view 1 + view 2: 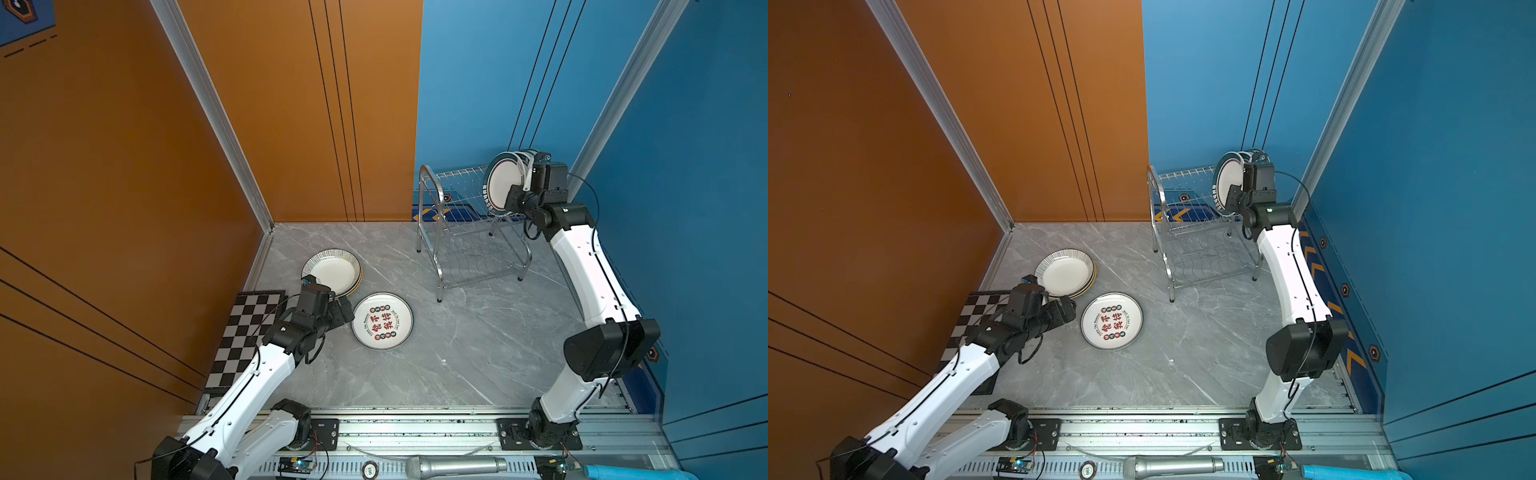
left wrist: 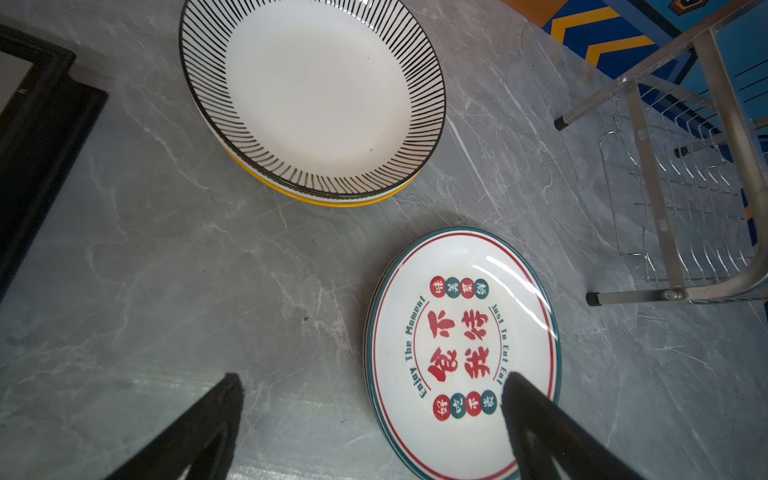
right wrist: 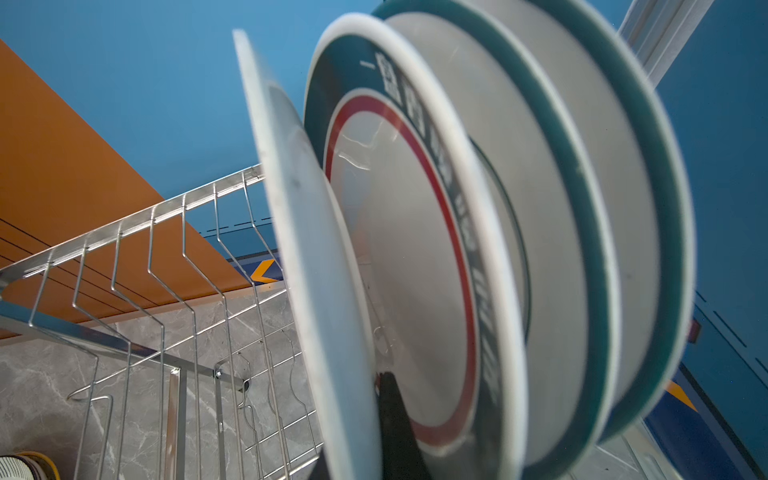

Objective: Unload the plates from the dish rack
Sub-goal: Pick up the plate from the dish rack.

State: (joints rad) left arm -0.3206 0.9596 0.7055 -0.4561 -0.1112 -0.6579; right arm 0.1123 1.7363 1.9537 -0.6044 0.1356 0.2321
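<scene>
Plate (image 1: 500, 183) in the rack (image 2: 656, 199), counter's (image 1: 457, 374) far right corner, is being clamped by the right gripper (image 1: 520, 189); left gripper (image 2: 372, 380) is gaping.

Plates (image 1: 500, 183) upright on dish rack (image 1: 478, 259), striped stack (image 1: 332, 272) flat nearby

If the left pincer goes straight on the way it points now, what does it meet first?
Probably the near rim of the printed plate, lying flat just ahead of the open left pincer; height unclear.
</scene>
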